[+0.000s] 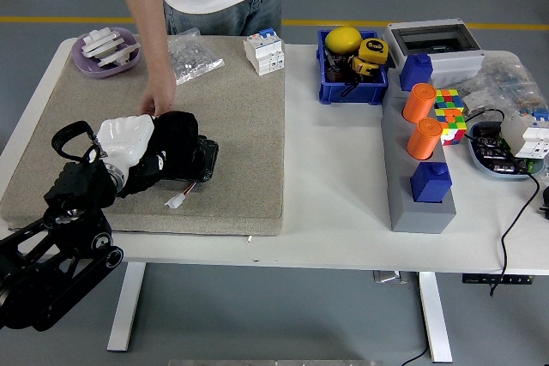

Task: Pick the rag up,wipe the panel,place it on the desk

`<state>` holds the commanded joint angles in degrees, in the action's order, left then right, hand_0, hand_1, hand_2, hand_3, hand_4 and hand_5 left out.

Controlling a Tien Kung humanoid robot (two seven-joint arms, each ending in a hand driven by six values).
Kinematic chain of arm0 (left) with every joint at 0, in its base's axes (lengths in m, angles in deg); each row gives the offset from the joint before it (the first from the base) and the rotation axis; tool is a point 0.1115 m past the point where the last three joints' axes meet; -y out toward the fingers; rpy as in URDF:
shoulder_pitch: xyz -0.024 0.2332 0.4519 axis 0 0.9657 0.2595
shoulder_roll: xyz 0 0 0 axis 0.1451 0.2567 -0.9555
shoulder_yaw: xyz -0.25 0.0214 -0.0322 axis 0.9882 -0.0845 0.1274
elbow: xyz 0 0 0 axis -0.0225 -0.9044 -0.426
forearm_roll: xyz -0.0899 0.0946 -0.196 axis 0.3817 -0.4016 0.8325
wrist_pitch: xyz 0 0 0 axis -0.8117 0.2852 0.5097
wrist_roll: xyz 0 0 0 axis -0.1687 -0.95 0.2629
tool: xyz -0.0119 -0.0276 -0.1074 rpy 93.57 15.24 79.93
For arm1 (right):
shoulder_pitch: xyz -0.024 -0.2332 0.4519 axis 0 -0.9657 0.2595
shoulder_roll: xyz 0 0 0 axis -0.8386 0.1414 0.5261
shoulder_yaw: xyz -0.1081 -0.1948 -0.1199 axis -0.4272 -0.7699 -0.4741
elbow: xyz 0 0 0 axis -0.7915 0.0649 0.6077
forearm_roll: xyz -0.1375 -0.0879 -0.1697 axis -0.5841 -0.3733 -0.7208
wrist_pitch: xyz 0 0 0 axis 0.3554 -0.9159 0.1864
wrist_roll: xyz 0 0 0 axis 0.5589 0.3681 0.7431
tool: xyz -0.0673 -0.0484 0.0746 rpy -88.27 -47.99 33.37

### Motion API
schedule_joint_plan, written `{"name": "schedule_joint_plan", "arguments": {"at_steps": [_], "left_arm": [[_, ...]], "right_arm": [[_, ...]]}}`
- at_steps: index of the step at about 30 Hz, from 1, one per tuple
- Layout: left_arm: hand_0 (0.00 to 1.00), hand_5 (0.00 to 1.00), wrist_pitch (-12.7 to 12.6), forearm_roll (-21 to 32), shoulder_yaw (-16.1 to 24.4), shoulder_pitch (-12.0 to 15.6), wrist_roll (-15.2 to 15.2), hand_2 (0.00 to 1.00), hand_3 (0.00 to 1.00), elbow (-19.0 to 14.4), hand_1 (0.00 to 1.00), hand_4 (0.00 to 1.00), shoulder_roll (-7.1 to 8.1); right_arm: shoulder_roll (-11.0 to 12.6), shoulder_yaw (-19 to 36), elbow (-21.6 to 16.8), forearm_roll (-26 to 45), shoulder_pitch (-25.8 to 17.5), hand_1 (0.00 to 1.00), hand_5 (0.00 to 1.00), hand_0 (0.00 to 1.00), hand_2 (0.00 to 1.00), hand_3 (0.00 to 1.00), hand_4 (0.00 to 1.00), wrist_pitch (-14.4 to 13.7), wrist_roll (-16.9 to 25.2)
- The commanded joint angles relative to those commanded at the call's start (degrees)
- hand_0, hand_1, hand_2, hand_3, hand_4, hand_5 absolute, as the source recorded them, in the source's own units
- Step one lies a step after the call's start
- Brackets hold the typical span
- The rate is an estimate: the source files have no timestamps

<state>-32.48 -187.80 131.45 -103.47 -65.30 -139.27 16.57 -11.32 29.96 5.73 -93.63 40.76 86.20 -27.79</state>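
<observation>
My left hand (129, 150), with a white shell over black fingers, is shut on the black rag (174, 136) and presses it down on a small black panel (202, 163). The panel lies flat on the beige mat (240, 126), mostly hidden under the rag. A white connector on red wires (177, 201) sticks out at its near edge. A person stands at the far side; one hand (159, 105) reaches down and rests just behind the rag, at the panel's far left corner. My right arm does not show.
On the mat's far edge are a purple dish of white parts (108, 49), a clear bag of small parts (192, 56) and a white breaker (264, 51). To the right stand a blue bin (352, 64), a grey block with orange cylinders (419, 156), a colour cube and cables.
</observation>
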Motion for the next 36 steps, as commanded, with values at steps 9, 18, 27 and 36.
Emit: {"name": "schedule_joint_plan", "arguments": {"at_steps": [9, 18, 27, 36], "left_arm": [[0.245, 0.002, 0.0, -0.1, 3.8, 0.9, 0.0, 0.554, 0.543, 2.2, 0.235, 0.275, 0.39], [0.245, 0.002, 0.2, -1.1, 7.0, 1.7, 0.0, 0.554, 0.544, 3.8, 0.235, 0.278, 1.31], [0.244, 0.002, 0.0, -2.2, 10.2, 2.9, 0.0, 0.555, 0.548, 5.3, 0.237, 0.299, 2.24], [0.244, 0.002, -0.4, -3.1, 14.1, 4.0, 0.0, 0.554, 0.547, 7.4, 0.236, 0.294, 2.95]], "right_arm": [[0.0, 0.1, 0.0, -0.1, 0.0, 0.552, 0.612, 0.738, 0.663, 0.627, 0.998, 0.0, 0.0], [0.2, 0.3, -0.1, -0.2, -0.1, 0.553, 0.612, 0.737, 0.663, 0.628, 0.998, 0.0, 0.0], [0.3, 0.4, -0.2, -0.3, -0.3, 0.553, 0.613, 0.737, 0.663, 0.627, 0.998, 0.0, -0.1], [0.3, 0.7, -0.3, -0.7, -0.5, 0.552, 0.613, 0.737, 0.663, 0.627, 0.998, -0.1, -0.1]]}}
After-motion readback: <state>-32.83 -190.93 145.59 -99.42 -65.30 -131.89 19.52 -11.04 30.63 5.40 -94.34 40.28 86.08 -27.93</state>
